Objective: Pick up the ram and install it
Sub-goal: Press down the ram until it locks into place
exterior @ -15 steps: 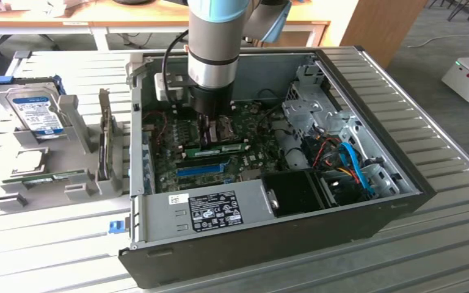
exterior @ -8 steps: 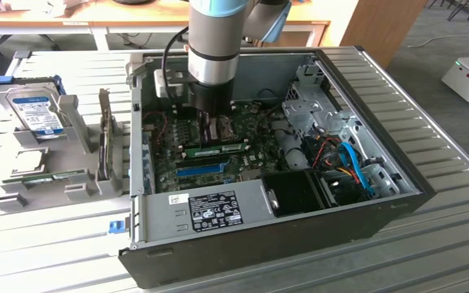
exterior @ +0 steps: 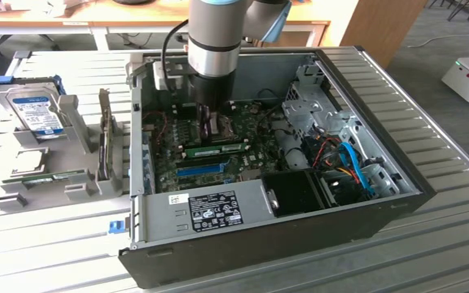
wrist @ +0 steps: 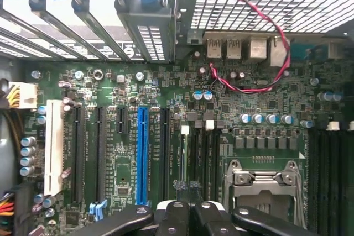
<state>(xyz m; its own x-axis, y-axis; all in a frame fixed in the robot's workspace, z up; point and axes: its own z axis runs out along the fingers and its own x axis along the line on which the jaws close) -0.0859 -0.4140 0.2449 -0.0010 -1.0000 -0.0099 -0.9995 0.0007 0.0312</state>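
Observation:
In the exterior view my gripper (exterior: 210, 135) reaches down into the open computer case (exterior: 397, 183), over the middle of the motherboard (exterior: 255, 160). Its fingers are shut, and I see nothing between them. A green ram (exterior: 215, 148) stands on edge across the board just under the fingertips; I cannot tell whether they touch. In the wrist view the shut gripper (wrist: 189, 197) hangs over black slots (wrist: 206, 156) beside the processor socket (wrist: 264, 183). A second green stick (exterior: 55, 178) lies in the grey holder (exterior: 22, 195) outside the case.
A silver hard drive (exterior: 37, 113) with a blue label stands in a rack on the exterior view's left. A blue slot (exterior: 198, 169) (wrist: 142, 153) runs beside the ram. Orange and blue cables (exterior: 353, 166), a drive cage (exterior: 312, 104) and a red-black wire (wrist: 260, 42) crowd the case.

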